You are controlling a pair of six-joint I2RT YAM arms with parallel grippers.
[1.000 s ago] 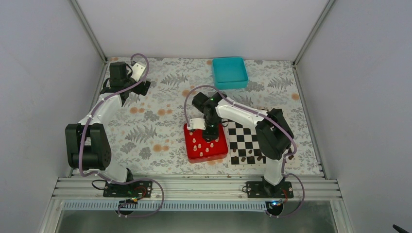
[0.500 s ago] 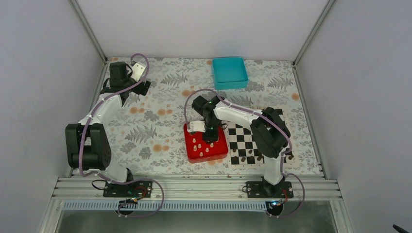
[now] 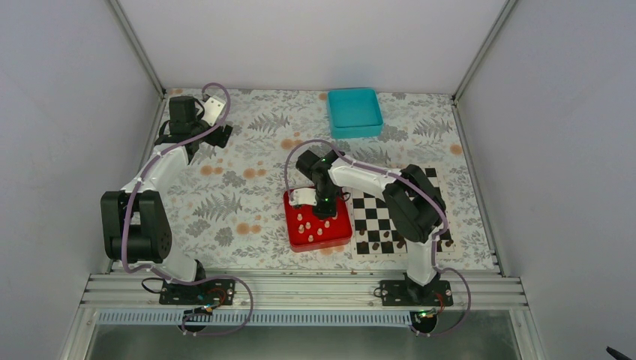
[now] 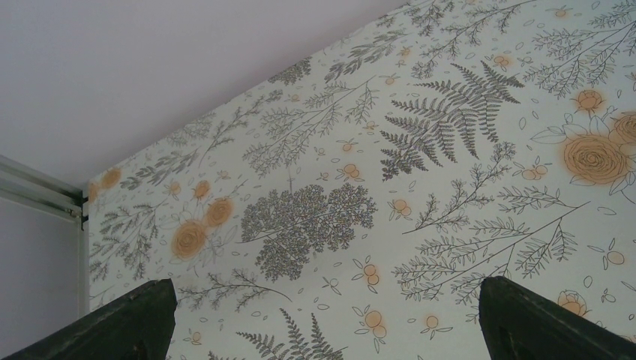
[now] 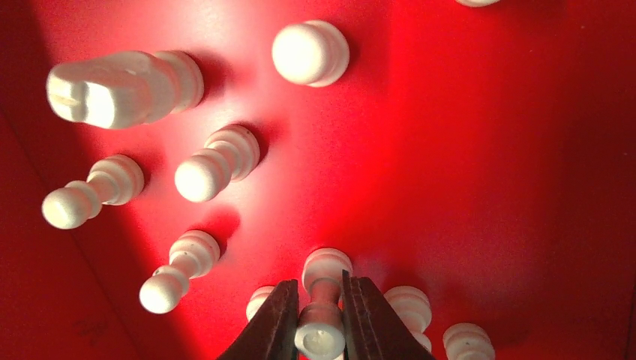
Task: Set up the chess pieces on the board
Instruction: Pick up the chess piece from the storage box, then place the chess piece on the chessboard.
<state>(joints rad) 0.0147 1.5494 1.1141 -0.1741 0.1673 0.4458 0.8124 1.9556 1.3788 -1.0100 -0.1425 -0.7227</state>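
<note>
Glossy red tray (image 5: 487, 187) floor, right tool (image 5: 321, 319) pinching rounded cream pawn (image 5: 324, 268), left tool (image 4: 322, 330) spread wide

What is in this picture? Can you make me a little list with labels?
Right end effector: closed on a pale pawn in the red tray
Left end effector: open, above the flowery tablecloth
Other pale pieces: in the red tray
Chessboard: beside the red tray, dark pieces on its near rows
Teal tray: far side of the table
</note>
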